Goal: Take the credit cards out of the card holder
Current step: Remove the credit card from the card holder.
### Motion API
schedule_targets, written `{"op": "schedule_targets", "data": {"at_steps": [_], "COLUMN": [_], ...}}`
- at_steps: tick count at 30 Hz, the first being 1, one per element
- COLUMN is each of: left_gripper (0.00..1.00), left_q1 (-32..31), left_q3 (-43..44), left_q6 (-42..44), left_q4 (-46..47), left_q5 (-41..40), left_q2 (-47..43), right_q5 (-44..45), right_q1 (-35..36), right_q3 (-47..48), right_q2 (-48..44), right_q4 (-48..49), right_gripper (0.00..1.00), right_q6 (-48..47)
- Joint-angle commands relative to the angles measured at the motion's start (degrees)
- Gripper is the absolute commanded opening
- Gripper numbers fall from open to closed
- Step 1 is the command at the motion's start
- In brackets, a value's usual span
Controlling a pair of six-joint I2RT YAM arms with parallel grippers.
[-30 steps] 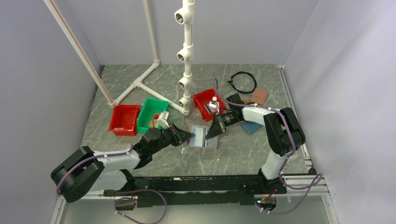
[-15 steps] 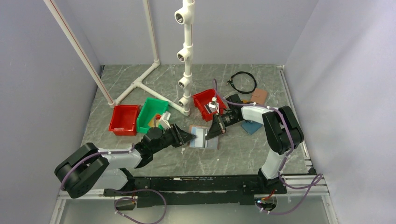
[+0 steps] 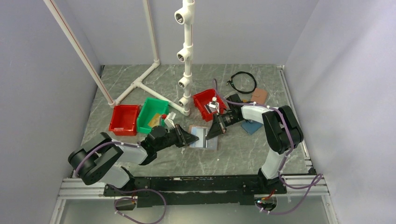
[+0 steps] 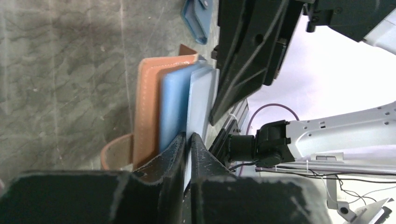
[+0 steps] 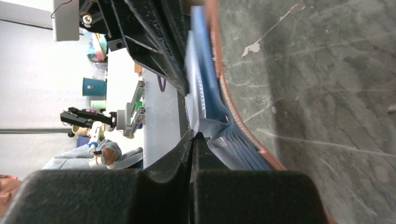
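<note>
Looking at it, you're barely started: the card holder is held open above the table between the arms, and I can't spot any card lying loose. Your left gripper is pinched on the edge of a pale card that sits against the blue lining, not clear of it. Right gripper is clamped tight, nearly level at the holder's edge, holding it up. Every card's left to pull.

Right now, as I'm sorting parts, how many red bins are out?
2: a red bin at left beside the green bin; another mid-table by the white pipe. None seem hidden.
</note>
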Motion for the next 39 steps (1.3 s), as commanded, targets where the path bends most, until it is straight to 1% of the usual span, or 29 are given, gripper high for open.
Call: {"op": "schedule_targets", "data": {"at_steps": [1, 4, 8, 13, 16, 20, 29, 32, 33, 35, 39], "left_gripper": [0.09, 0.09, 0.15, 0.16, 0.13, 0.00, 0.00, 0.18, 0.21, 0.25, 0.27], "left_q1": [0.8, 1.3, 1.7, 2.9, 4.0, 4.9, 5.5, 5.5, 5.5, 5.5, 5.6], "left_q3": [-0.4, -0.5, -0.1, -1.6, -2.6, -3.2, -3.9, -3.2, -3.0, -2.5, -1.1], "left_q6": [-1.4, -1.0, 0.3, -0.6, -1.6, -1.9, -1.6, -1.8, -1.7, -1.6, -1.5], "left_q4": [8.0, 5.2, 1.6, 4.6, 7.6, 9.8, 10.6, 9.0, 8.4, 7.9, 8.0], "left_q5": [1.1, 1.0, 2.1, 3.7, 4.6, 5.8, 6.6, 7.0, 7.2, 7.8, 9.0], "left_q2": [0.3, -1.5, -3.6, -2.4, -1.3, -0.5, -0.5, -0.1, 0.0, 0.5, 2.3], "right_q5": [-1.3, -1.0, -1.2, -1.3, -1.3, -1.0, -1.0, -1.9, -2.2, -2.7, -3.5], "right_q1": [-0.2, -0.4, -0.7, -1.2, -1.3, -1.3, -1.4, -1.4, -1.4, -1.4, -1.4], "right_q3": [2.2, 2.7, 2.6, 2.5, 2.7, 2.8, 3.5, 3.6, 3.7, 3.7, 3.9], "right_q2": [0.4, 1.0, 1.2, 1.1, 1.4, 1.7, 2.6, 2.5, 2.5, 2.4, 2.6], "right_q4": [-0.7, -1.8, -1.8, -2.1, -2.6, -3.4, -5.1, -5.7, -5.9, -6.3, -7.1], "right_gripper": [0.00, 0.00, 0.00, 0.00, 0.00, 0.00, 0.00, 0.00, 0.00, 0.00, 0.00], "right_q6": [-1.4, -2.2, -2.4, -3.1, -3.8, -4.6, -6.2, -6.9, -7.2, -7.6, -8.5]}}
